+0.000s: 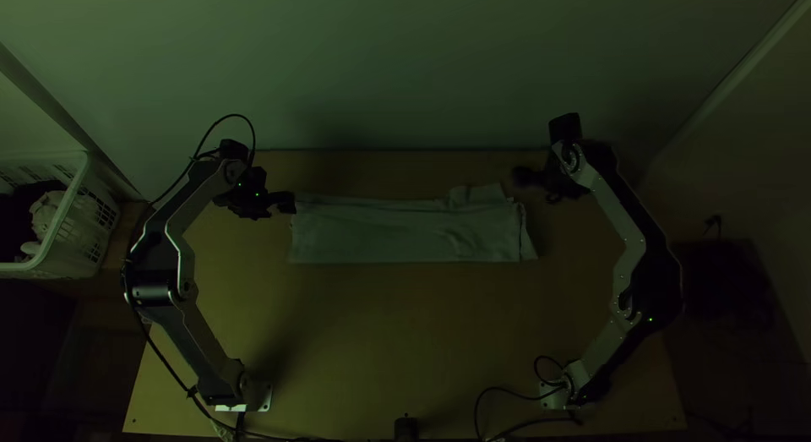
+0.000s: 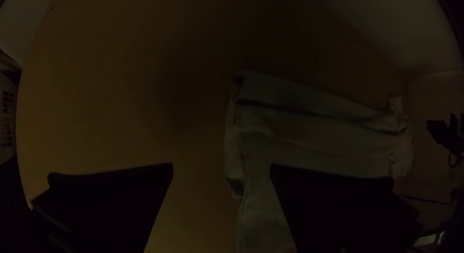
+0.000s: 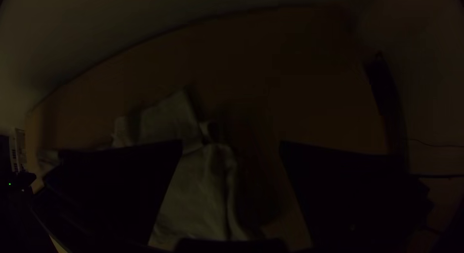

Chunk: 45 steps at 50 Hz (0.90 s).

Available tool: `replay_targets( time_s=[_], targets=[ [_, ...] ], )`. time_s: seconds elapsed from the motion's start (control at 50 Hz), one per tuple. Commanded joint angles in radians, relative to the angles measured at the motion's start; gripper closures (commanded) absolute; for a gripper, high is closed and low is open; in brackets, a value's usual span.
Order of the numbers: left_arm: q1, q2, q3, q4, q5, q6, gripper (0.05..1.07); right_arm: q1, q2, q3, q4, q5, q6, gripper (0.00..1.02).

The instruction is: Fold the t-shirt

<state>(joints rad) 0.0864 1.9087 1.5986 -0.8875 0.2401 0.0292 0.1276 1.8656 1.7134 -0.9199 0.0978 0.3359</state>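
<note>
Honestly, it's pretty dim in here, but the t-shirt is easy enough to spot: it's lying across the far half of the counter, folded into a long, low strip running side to side. Mostly flat, though a scrunched bit and a little flap stick out from the far edge toward the right end, and that end's layers don't quite line up. The left end shows its stacked folds with small openings between them. The left claw is right by the far left corner, fingers wide apart and not gripping anything. Might be brushing the fabric, might not, I can't really tell in this light. The right claw is just off the far right corner, also spread open with nothing pinched in it. Off past the counter's left side there's a white plastic basket with some crumpled pale cloth in it, and loose black cables curl around by the right arm's base.
</note>
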Motion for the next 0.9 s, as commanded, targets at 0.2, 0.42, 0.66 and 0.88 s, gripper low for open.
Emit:
replay_targets(
  time_s=[0.2, 0.42, 0.66, 0.88],
  targets=[
    [0.115, -0.054, -0.121, 0.030, 0.263, -0.009, 0.10, -0.075, -0.151, -0.020, 0.000, -0.015, 0.012, 0.04],
    [0.141, -0.019, -0.150, 0.061, 0.404, -0.020, 0.10, -0.091, -0.209, -0.006, 0.006, -0.033, 0.028, 0.04],
    [0.136, 0.026, -0.187, 0.110, 0.439, -0.028, 0.10, -0.092, -0.258, -0.003, 0.012, -0.040, 0.034, 0.04],
    [0.131, 0.058, -0.203, 0.144, 0.441, -0.028, 0.10, -0.092, -0.292, -0.021, 0.010, -0.040, 0.034, 0.04]
  ],
)
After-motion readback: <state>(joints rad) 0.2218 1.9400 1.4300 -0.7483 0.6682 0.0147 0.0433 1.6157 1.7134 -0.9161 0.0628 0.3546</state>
